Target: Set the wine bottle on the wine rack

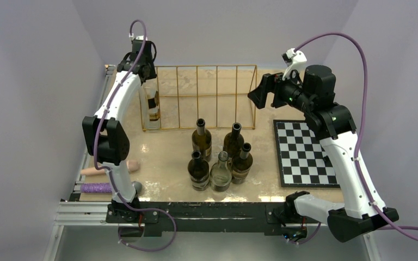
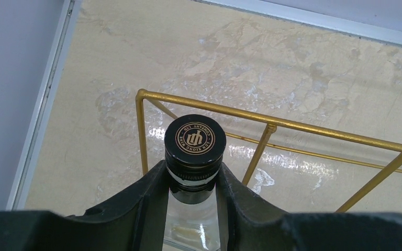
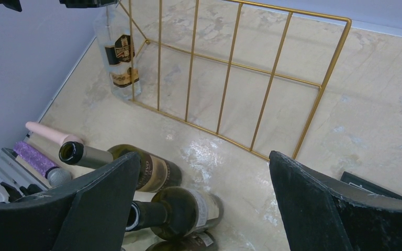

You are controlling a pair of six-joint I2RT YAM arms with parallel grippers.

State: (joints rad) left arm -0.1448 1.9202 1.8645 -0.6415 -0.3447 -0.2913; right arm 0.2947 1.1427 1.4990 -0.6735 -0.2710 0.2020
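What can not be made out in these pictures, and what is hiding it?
- Left wrist view: the base of the clear wine bottle, hidden under the left gripper and cut by the bottom edge.
- Top view: that gripper's jaws, covered by its own wrist.
- Right wrist view: the chessboard, mostly behind the right gripper.

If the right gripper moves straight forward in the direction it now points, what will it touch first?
Probably the gold wire wine rack: the open right gripper aims at its near end, close by. Depth is unclear; it might instead reach the beige tabletop at the rack's base.
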